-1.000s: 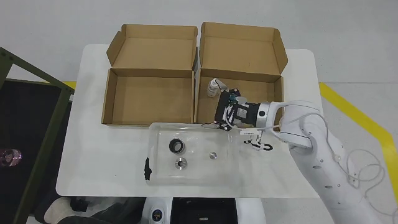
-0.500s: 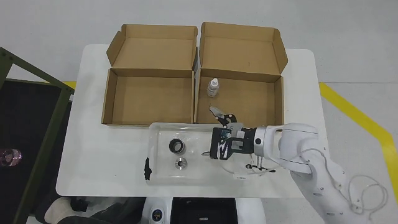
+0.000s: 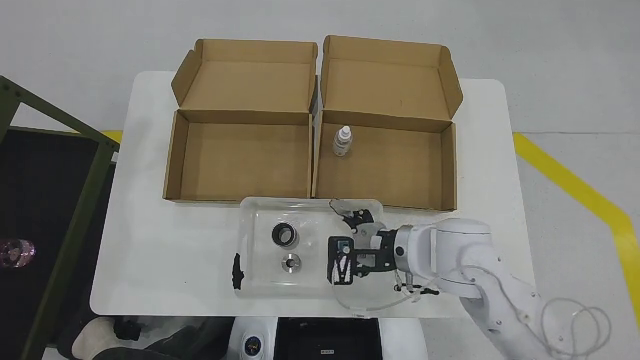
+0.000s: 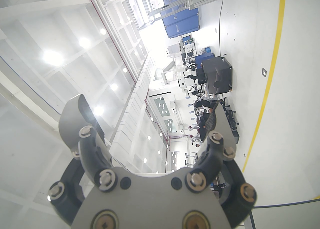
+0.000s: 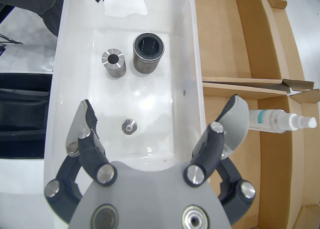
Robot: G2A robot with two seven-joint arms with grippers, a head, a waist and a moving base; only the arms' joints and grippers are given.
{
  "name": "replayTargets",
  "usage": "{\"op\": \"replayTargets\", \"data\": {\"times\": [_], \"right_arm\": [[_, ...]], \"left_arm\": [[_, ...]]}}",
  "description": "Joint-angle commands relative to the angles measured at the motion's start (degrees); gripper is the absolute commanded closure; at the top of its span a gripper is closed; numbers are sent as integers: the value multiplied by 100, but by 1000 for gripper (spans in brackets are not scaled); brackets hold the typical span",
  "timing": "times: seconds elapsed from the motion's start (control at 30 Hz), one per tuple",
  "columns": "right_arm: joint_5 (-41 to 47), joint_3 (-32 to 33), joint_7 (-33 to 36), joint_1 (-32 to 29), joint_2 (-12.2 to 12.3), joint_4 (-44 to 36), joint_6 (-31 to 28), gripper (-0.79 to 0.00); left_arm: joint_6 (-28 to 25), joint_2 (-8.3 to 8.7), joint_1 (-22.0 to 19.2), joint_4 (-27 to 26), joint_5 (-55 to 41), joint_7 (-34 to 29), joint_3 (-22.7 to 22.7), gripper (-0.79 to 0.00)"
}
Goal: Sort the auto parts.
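A clear plastic bin [image 3: 300,201] at the table's front holds a black-ringed linear bearing [image 5: 149,53], a slotted metal collet [image 5: 113,63] and a small metal piece [image 5: 129,126]. My right gripper [image 5: 160,104] hangs open over the bin [image 5: 197,64], above the small piece, with nothing between its fingers. From above, the right gripper [image 3: 338,245] sits over the bin's right half, with the bearing [image 3: 285,235] and collet [image 3: 290,264] to its left. A white spray bottle [image 3: 342,140] stands in the right cardboard box [image 3: 400,165]. My left gripper [image 4: 147,107] is open and empty, pointing up into the room.
An open cardboard box [image 3: 245,160] with nothing in it stands left of the right box, both behind the bin. Black tape [image 3: 237,272] marks the bin's left end. A dark cart [image 3: 40,200] stands past the table's left edge.
The right gripper let go of the white bottle in the right box, drew back toward the front and now hangs open over the bin. The bottle stands upright.
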Motion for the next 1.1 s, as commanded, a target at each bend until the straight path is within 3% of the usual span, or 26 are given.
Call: {"op": "replayTargets", "data": {"times": [0.0, 0.47, 0.9, 0.97, 1.07], "right_arm": [[-62, -81, 146, -2, 4, -12, -2, -785], [-366, -588, 957, 127, -13, 205, 279, -785], [-440, -910, 1233, 314, -53, 525, 456, -785], [-466, -945, 1277, 338, -56, 537, 469, -745], [-506, -994, 1353, 364, -61, 550, 506, -594]], "left_arm": [[0, 0, 0, 0, 0, 0, 0, -785], [0, 0, 0, 0, 0, 0, 0, -785], [0, 0, 0, 0, 0, 0, 0, -785], [0, 0, 0, 0, 0, 0, 0, -785], [0, 0, 0, 0, 0, 0, 0, -785]]}}
